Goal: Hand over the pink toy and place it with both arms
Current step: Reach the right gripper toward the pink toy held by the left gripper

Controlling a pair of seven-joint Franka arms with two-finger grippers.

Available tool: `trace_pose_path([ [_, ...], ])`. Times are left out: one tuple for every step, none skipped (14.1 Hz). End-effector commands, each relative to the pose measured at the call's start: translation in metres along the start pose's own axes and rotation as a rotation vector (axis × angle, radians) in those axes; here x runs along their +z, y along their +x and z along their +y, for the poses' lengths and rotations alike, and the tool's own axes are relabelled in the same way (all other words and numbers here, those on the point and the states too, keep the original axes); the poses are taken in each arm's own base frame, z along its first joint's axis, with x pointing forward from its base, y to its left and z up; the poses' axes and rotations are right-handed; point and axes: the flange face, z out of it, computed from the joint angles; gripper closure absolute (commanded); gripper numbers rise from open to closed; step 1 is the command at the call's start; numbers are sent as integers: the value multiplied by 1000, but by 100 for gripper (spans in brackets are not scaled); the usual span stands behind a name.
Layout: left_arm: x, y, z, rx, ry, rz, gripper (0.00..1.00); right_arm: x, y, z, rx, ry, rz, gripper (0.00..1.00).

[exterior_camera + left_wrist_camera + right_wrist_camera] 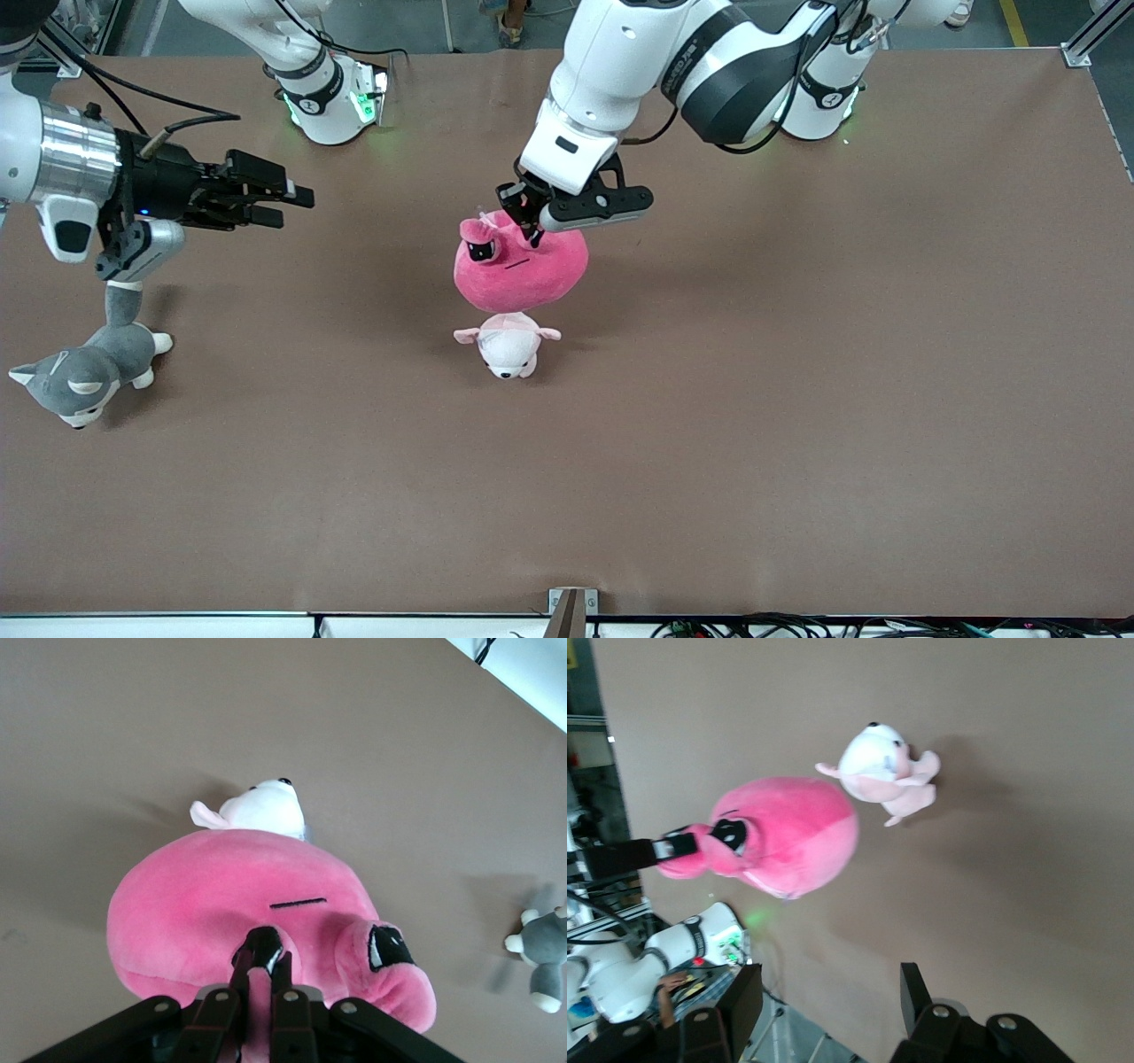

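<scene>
The pink toy [523, 268] [239, 904] [788, 835] hangs in the air over the middle of the table, just above a small pale plush. My left gripper [534, 232] [263, 958] is shut on a fold of the pink toy near its eyes and carries it. My right gripper [288, 204] [828, 992] hovers open and holds nothing, over the right arm's end of the table with its fingers turned toward the pink toy.
A pale pink-and-white animal plush [507, 344] [257, 808] [881, 766] lies on the table under the pink toy. A grey-and-white husky plush [89, 368] [547, 957] lies at the right arm's end, below the right gripper. The brown table [797, 399] spreads around them.
</scene>
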Motion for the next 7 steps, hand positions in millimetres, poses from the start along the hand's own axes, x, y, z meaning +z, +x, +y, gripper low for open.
trace_pose_path([
  [-2, 1, 11, -25, -27, -9, 98, 17, 14, -4, 0, 75, -15, 28],
  [-1, -4, 13, -26, -29, -12, 98, 23, 16, -11, -10, 74, -5, 28],
  [-1, -6, 14, -37, -32, -13, 98, 33, 19, -18, -20, 71, -13, 28],
  [-4, -6, 16, -55, -49, -8, 98, 43, 23, -24, -28, 71, -18, 28],
  [-3, -11, 19, -69, -59, -9, 98, 50, 25, -31, -35, 67, -14, 28],
  [2, -18, 22, -84, -60, -15, 98, 59, 27, -38, -38, 65, -15, 28],
  [4, -20, 22, -105, -61, -18, 98, 64, 29, -45, -49, 64, -5, 28],
])
